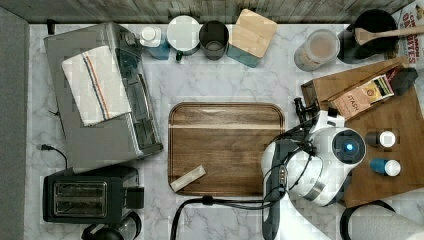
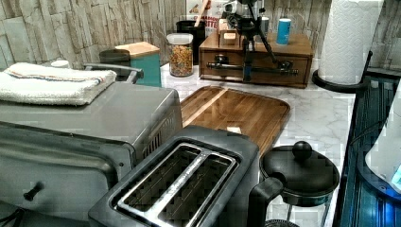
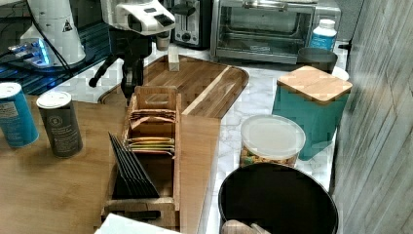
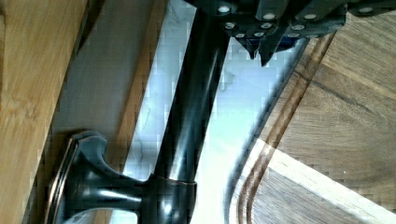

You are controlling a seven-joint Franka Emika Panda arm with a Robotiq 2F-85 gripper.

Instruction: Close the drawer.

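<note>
Fingers (image 4: 268,55) drawn narrow, tips almost together and holding nothing, hang just beside the black handle (image 4: 191,93) of the drawer (image 2: 279,61), on the side facing the tray (image 1: 225,150). In the top view, from left to right, the tray lies mid-bench (image 1: 225,85), the arm (image 1: 320,165) bends over the gap, and the cabinet (image 1: 395,185) stands at the right with the drawer under its top. The drawer looks nearly home, so the closing push appears to be in hand. Next comes a steady, square press against the bar toward the cabinet. A tea box (image 1: 357,97) on top reads roughly "TASH"; the red lettering on the box (image 1: 414,30) in the corner is too cropped to read.
</note>
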